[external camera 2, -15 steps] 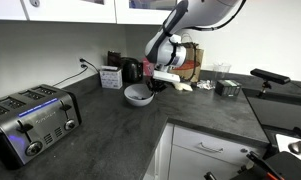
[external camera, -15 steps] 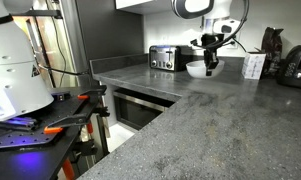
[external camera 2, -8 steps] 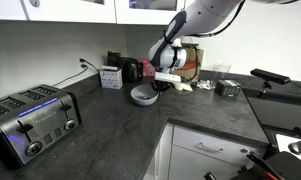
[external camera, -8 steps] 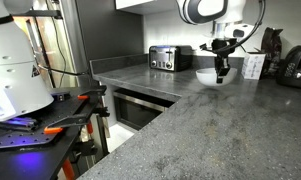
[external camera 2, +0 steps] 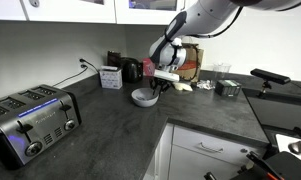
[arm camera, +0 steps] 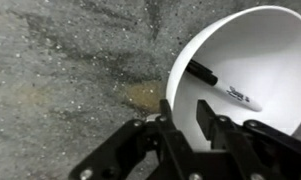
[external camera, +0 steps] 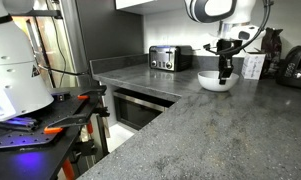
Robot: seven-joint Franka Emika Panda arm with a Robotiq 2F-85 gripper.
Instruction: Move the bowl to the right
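Note:
The white bowl (external camera: 214,80) rests on the grey countertop and shows in both exterior views (external camera 2: 143,96). In the wrist view the bowl (arm camera: 252,55) fills the right side and holds a black marker (arm camera: 222,85). My gripper (arm camera: 190,118) straddles the bowl's near rim, one finger outside and one inside, opening. In both exterior views the gripper (external camera: 226,72) (external camera 2: 158,86) points down at the bowl's edge.
The black-and-silver toaster (external camera: 168,57) (external camera 2: 30,120) stands apart from the bowl. A white box (external camera: 253,66) (external camera 2: 111,77) and a dark appliance (external camera: 295,65) stand by the wall near the bowl. Small items (external camera 2: 227,87) lie further along the counter.
My gripper has carried the bowl through the air and set it down on the counter, away from the toaster and closer to the white box. The grip on the rim has loosened as the gripper opens.

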